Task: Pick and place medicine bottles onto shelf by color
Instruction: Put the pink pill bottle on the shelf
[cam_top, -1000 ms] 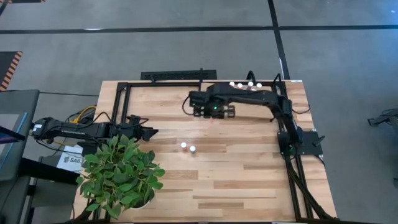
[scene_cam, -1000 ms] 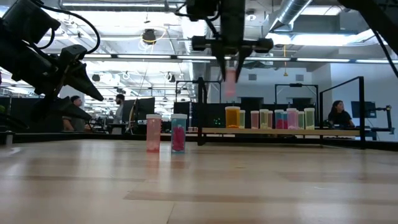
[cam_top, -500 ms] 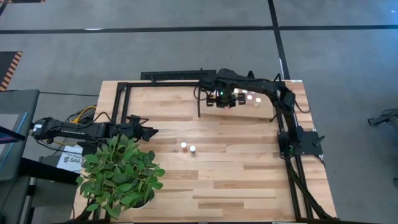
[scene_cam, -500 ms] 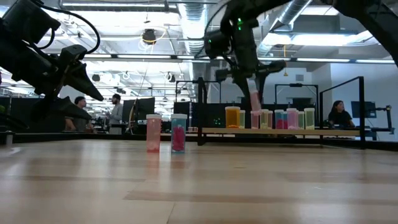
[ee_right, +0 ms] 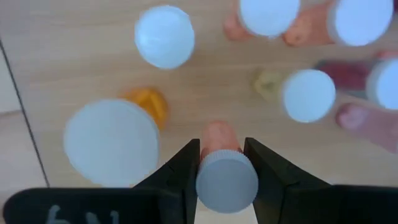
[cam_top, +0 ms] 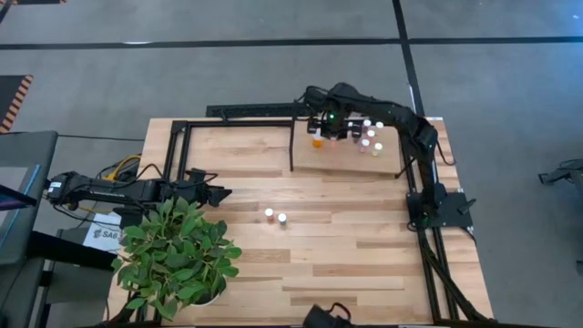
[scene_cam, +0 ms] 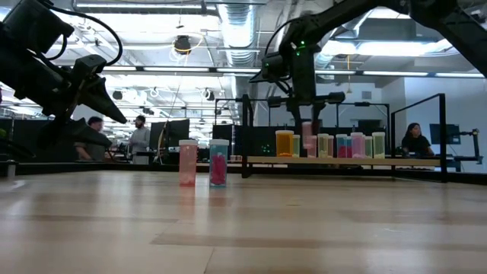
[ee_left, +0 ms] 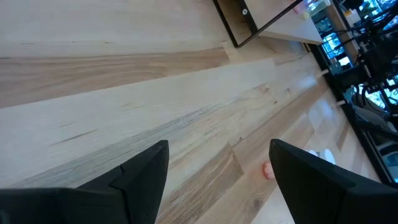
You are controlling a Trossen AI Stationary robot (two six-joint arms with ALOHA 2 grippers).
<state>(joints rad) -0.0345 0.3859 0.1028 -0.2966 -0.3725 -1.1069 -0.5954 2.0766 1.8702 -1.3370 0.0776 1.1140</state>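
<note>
My right gripper (cam_top: 332, 126) is over the shelf (cam_top: 351, 162), the pale board at the table's far right, and is shut on a pink white-capped vial (scene_cam: 307, 135). Several more vials (scene_cam: 346, 144) stand on their bases on the shelf beside the larger orange bottle (scene_cam: 284, 143), whose wide cap also shows in the right wrist view (ee_right: 112, 142). A pink vial and a blue one with pink contents stand upright on the tabletop near its middle, and show in the low view too (scene_cam: 187, 164). My left gripper (cam_top: 219, 193) is open and empty at the table's left, its fingers wide apart in its own wrist view (ee_left: 217, 180). My right gripper pinches the pink vial at its white cap (ee_right: 226, 180) between its two fingers (ee_right: 186, 169), one on each side. The fingers come from above, pointing down. The vial hangs upright below them, its pink body (ee_right: 219, 134) a little above the shelf board, next to the large orange bottle.
A potted leafy plant (cam_top: 178, 255) stands at the table's near left, close to my left arm. Black frame bars (cam_top: 182, 137) run along the far left of the table and around the shelf. People sit in the room beyond the table (scene_cam: 415, 141).
My right gripper has carried the pink vial from above the table's middle toward the far right, over the shelf, and has come down. The vial hung tilted half a second ago and is upright now. My left arm has kept still.
</note>
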